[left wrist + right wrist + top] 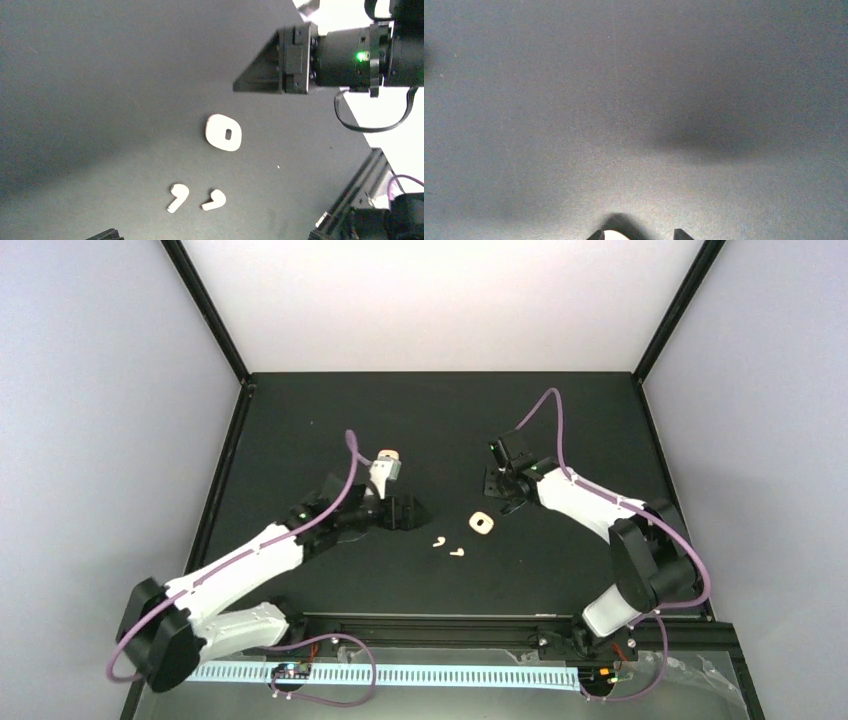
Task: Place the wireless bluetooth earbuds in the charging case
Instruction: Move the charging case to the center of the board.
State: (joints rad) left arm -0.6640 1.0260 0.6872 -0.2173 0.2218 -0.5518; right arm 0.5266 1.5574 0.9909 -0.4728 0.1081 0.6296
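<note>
Two small white earbuds (438, 541) (457, 552) lie side by side on the black table; in the left wrist view the earbuds (177, 196) (215, 200) rest stems down-left. A rounded cream charging case (481, 524) (223, 132) lies just beyond them, its lid shut and a small dark slot facing up. My left gripper (405, 512) hovers open to the left of the earbuds; both fingertips show. My right gripper (506, 500) hangs just past the case, jaws apart (639, 235), with a sliver of the case (616, 235) beside its left finger.
The black rail (440, 625) of the table frame runs along the near edge, with a pale strip (400, 675) below it. The table's right edge and rail (357, 190) show in the left wrist view. White walls close in the back and sides.
</note>
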